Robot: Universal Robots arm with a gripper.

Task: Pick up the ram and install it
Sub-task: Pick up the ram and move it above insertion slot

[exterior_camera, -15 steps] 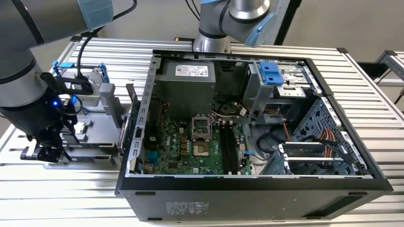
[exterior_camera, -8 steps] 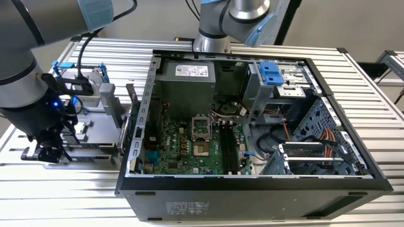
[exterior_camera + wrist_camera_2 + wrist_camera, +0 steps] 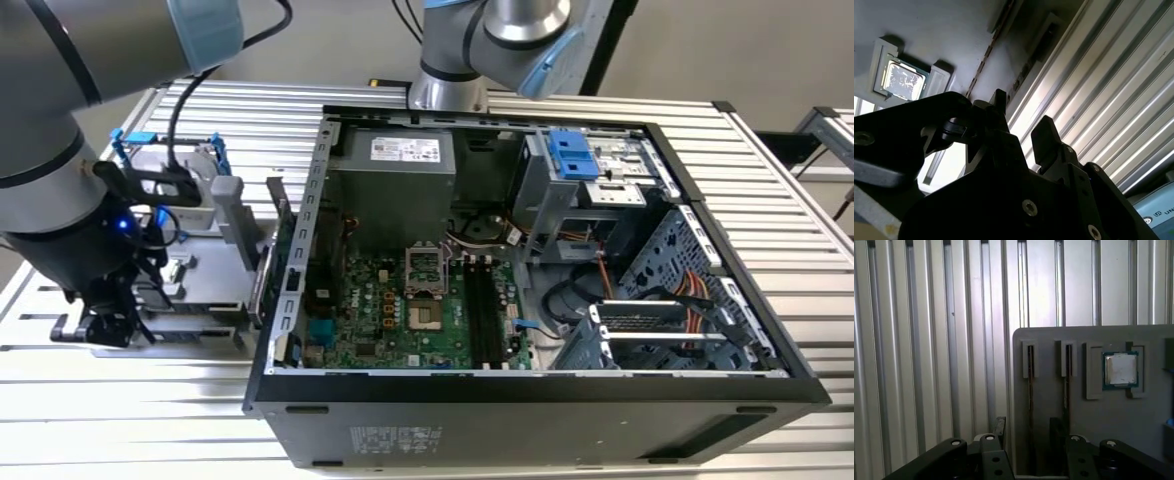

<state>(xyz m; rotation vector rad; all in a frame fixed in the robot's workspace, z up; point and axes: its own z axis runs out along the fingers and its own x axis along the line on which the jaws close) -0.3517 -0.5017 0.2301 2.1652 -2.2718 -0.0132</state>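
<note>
Over the holder plate (image 3: pixel 200 262), on the exterior view's left of the PC case (image 3: pixel 534 405), the gripper (image 3: pixel 100 328) hangs low off the arm (image 3: pixel 67 200).

Exterior view: plate and case both sit on the slatted aluminium table (image 3: pixel 787 230), with the plate just beside the case wall. The case has its side off. The motherboard (image 3: pixel 400 310) and its long black slots (image 3: pixel 483 310) lie inside, well apart from the plate. I can't make out the jaw state or the ram from this angle.

First wrist view: I'm looking along the fingers (image 3: pixel 1056 432) onto the plate.
- Two narrow slots are cut in the plate, each holding a thin stick on edge.
- The ram (image 3: pixel 1030 390) is in the slot nearest the plate's edge.
- The second stick (image 3: pixel 1066 390) is in the next slot, towards the CPU (image 3: pixel 1121 370).
- The CPU lies flat in its own pocket on the plate.
- The jaws are spread and not clamped on anything.
- The ram's line runs straight into the gap between them.
- One finger sits near the plate's edge, the other between the two slots.
- I can't tell whether either finger touches the ram.

Second wrist view: same gap from a lower angle. The gripper (image 3: pixel 1021 117) shows its fingertips apart, with plate and table slats visible between them. The CPU sits further in on the plate, and the slats run on past the plate's edge.
</note>
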